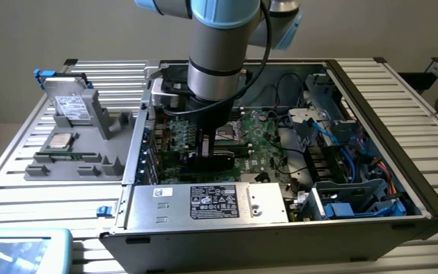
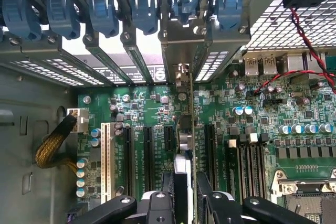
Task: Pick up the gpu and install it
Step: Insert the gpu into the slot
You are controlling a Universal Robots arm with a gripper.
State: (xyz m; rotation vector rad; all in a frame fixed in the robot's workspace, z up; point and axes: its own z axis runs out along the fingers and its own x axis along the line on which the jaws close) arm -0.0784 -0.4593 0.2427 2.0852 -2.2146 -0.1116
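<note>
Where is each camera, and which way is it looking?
Exterior view: sits off the arm, above, looking down at the open computer case; the arm reaches inside.
Wrist view: rides on the wrist, facing the motherboard and slot covers; the end effector grips the gpu edge-on over a slot.
Shared: motherboard, end effector and case.

An open black computer case (image 1: 424, 211) lies on the slatted metal table (image 1: 401, 85), green motherboard (image 1: 261, 142) exposed; a silver power supply box (image 1: 203, 202) sits inside; beside it, a grey parts holder (image 1: 82, 157) carries a silver hard drive (image 1: 71, 105)
</note>
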